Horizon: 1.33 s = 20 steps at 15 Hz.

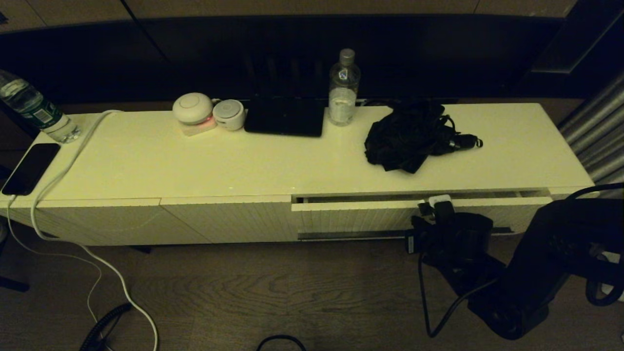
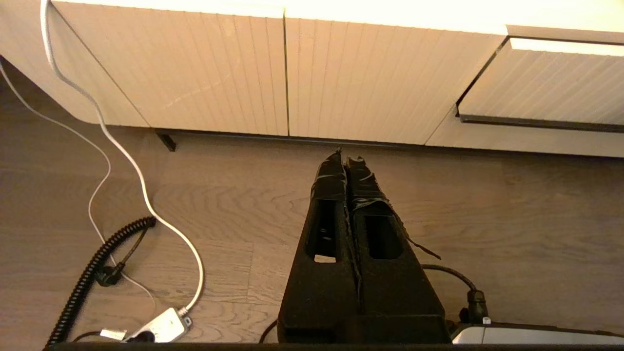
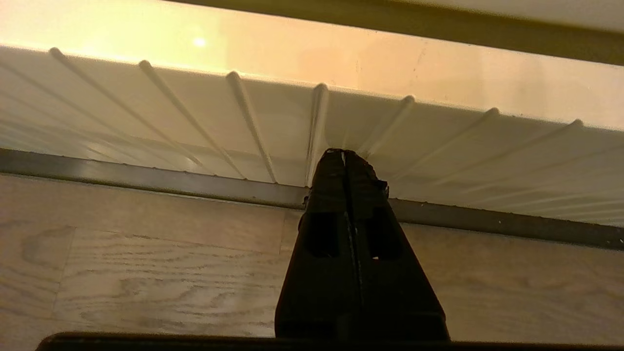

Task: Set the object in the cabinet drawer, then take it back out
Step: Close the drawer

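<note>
In the head view, the umbrella [image 1: 412, 134] is seen lying on the surface [image 1: 273, 165] at about 2 o'clock, just beside a bottle [image 1: 343, 87]. The drawer [image 1: 390, 214] is pulled slightly out, and the right gripper [image 1: 436, 207] is set against its front.

In the left wrist view, the left gripper [image 2: 347, 158] is held above the floor [image 2: 512, 234], jaws closed on nothing.

In the right wrist view, the right gripper [image 3: 344, 153] is pressed to the ribbed front over the handle [image 3: 146, 178], jaws closed and empty.
</note>
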Available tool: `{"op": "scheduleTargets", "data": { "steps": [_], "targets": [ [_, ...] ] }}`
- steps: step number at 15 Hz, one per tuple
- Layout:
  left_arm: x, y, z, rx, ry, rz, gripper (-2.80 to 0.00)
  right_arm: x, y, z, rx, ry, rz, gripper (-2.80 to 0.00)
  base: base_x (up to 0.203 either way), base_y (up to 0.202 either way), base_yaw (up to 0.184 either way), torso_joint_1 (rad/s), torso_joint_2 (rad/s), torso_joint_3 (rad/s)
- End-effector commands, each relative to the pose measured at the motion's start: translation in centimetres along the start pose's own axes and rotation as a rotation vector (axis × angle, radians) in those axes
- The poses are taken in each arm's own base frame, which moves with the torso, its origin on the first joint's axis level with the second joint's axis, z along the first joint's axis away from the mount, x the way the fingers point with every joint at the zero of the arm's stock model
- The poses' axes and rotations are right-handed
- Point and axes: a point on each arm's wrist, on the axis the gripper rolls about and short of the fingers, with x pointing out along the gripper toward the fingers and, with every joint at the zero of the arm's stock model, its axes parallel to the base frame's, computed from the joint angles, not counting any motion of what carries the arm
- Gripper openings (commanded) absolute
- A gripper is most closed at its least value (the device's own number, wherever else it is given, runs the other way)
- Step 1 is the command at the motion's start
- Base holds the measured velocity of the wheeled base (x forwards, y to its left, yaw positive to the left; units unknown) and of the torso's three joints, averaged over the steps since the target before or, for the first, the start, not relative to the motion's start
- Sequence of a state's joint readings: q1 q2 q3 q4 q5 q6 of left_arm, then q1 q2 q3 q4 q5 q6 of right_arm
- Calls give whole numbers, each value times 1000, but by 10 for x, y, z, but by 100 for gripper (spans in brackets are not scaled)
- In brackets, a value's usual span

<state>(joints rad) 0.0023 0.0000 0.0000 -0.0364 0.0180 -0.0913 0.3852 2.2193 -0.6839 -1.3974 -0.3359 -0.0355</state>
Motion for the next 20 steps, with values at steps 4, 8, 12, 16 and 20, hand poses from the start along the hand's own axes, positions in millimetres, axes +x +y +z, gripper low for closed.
{"op": "scheduleTargets", "data": {
  "steps": [4,8,12,16,20],
  "targets": [
    [0,0,0,-1,-2,1,-280,14,-1,-8,-22,-41,2,-280,0,0,0,0,0,0],
    [0,0,0,-1,-2,1,-280,17,0,-8,-32,-49,4,-280,0,0,0,0,0,0],
    [0,0,0,-1,-2,1,-280,0,-6,13,-20,-90,-5,-280,0,0,0,0,0,0],
    [0,0,0,-1,-2,1,-280,-52,-23,50,-28,-140,-12,-280,0,0,0,0,0,0],
    [0,0,0,-1,-2,1,-280,-139,-55,97,-59,-248,-41,-280,0,0,0,0,0,0]
  ]
}}
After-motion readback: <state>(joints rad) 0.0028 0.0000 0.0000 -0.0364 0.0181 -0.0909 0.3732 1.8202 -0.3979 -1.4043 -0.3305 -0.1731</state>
